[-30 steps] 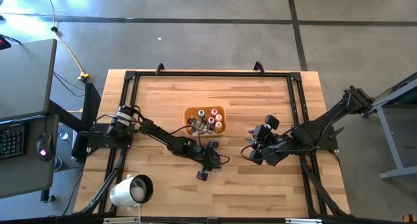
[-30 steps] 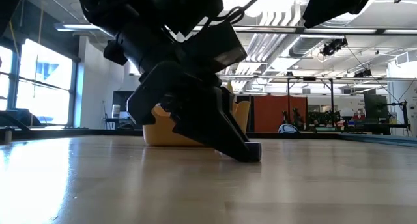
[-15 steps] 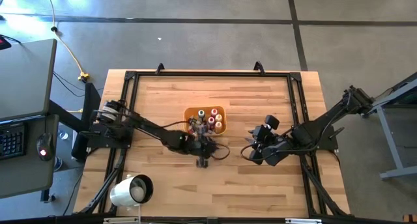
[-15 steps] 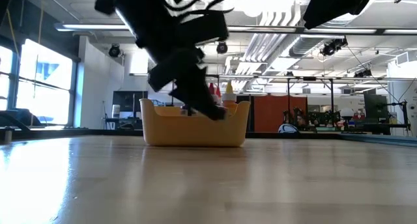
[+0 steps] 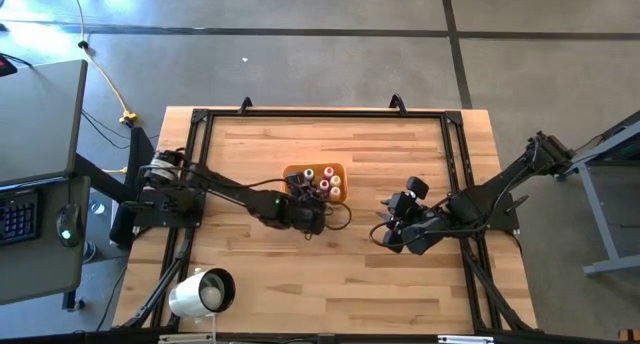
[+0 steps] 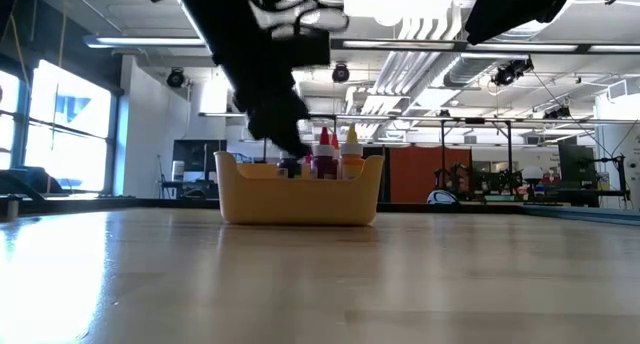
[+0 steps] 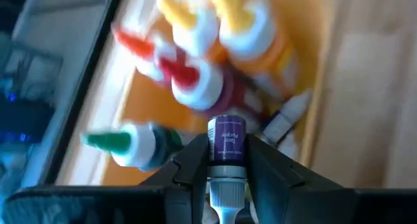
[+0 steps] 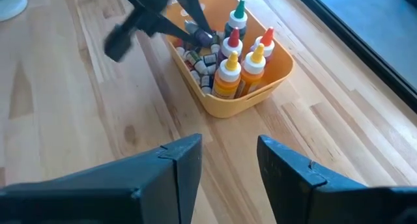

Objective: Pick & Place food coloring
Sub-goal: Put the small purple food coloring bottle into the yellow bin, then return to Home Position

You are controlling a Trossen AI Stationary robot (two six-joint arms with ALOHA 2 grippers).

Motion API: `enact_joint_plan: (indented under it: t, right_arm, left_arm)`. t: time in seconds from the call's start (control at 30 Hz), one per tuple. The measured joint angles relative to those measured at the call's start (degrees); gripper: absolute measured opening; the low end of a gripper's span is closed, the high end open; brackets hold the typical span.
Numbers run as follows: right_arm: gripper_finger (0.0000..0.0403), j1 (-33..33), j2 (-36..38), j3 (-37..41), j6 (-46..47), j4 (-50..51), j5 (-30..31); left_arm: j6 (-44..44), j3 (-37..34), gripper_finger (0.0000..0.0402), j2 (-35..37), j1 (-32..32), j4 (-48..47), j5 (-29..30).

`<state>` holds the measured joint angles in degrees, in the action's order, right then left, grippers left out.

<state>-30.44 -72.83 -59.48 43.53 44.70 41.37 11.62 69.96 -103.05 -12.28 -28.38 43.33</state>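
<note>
My left gripper (image 7: 226, 164) hangs over the near-left part of the orange tray (image 5: 337, 170) and is shut on a tiny purple food coloring bottle (image 7: 226, 139) with a pale cap. From the right wrist view, that gripper (image 8: 198, 32) dips just inside the tray (image 8: 251, 97). Inside stand squeeze bottles with red, yellow and green tips (image 8: 242, 51), and several small bottles lie on the tray floor (image 8: 201, 64). My right gripper (image 8: 228, 160) is open and waits right of the tray (image 5: 392, 234). My left gripper pinches the purple bottle's body (image 7: 226, 152), just beside the pale cap (image 7: 226, 196), between its two fingers (image 7: 190, 164). The bottle lies along the fingers, cap toward the wrist. The fingers slant down from the table's near-left side. The bottle is down level with the squeeze bottles' tops.
A white lamp (image 5: 200, 292) lies at the table's near-left corner. Black frame rails (image 5: 320, 113) run around the tabletop. Bare wood stretches between the tray and my right gripper and along the near edge (image 5: 340, 294).
My left gripper has risen from the tabletop near the table's middle and swung toward the far edge to the tray, carrying the small bottle. It now hangs over the tray's near-left part. The right arm has kept still.
</note>
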Motion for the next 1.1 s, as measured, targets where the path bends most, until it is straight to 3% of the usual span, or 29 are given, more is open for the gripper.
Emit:
enact_joint_plan:
  t: [0.33, 0.77, 1.1]
  right_arm:
    - [0.0142, 0.0, 0.0, 0.0, 0.0, 0.0, 0.0]
    - [0.0142, 0.0, 0.0, 0.0, -4.7, 0.0, -0.5]
    - [0.0142, 0.0, 0.0, 0.0, -6.3, -0.5, -11.2]
  left_arm:
    - [2.3, 0.1, 0.0092, -1.2, 4.9, -2.5, -6.8]
    - [2.5, 0.0, 0.0094, -1.3, 5.2, -4.4, -13.0]
    - [1.9, 0.0, 0.0187, -1.3, 5.2, -4.7, -12.5]
